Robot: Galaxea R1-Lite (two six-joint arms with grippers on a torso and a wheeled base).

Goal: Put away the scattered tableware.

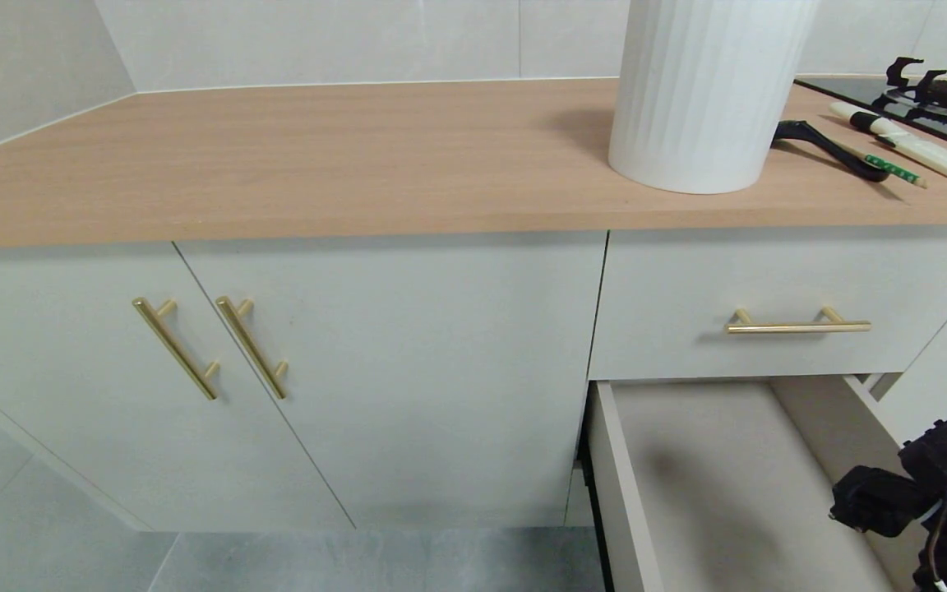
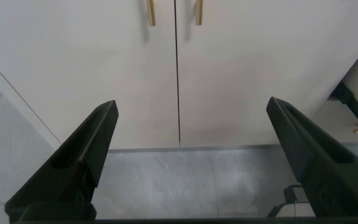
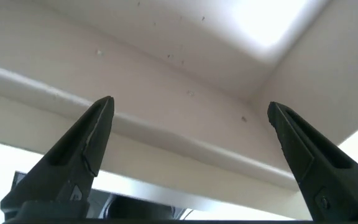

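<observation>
On the wooden counter [image 1: 317,156], at its right end, lie a black-handled utensil [image 1: 831,148], a chopstick with a green pattern [image 1: 894,169] and a long cream-coloured knife-like piece [image 1: 930,153]. Below them the lower drawer [image 1: 617,485] stands pulled out with nothing in it. My right arm [image 1: 930,493] hangs over the drawer's right side. My right gripper [image 3: 191,103] is open and holds nothing, facing the drawer's pale inside [image 3: 185,68]. My left gripper [image 2: 191,106] is open too, low before the cupboard doors [image 2: 229,74] and the floor.
A tall white ribbed container [image 1: 708,90] stands on the counter beside the utensils. A black stove [image 1: 934,99] fills the back right corner. The upper drawer [image 1: 798,326] is closed, as are the two doors with gold handles [image 1: 251,345]. Grey tiled floor [image 2: 166,180] lies below.
</observation>
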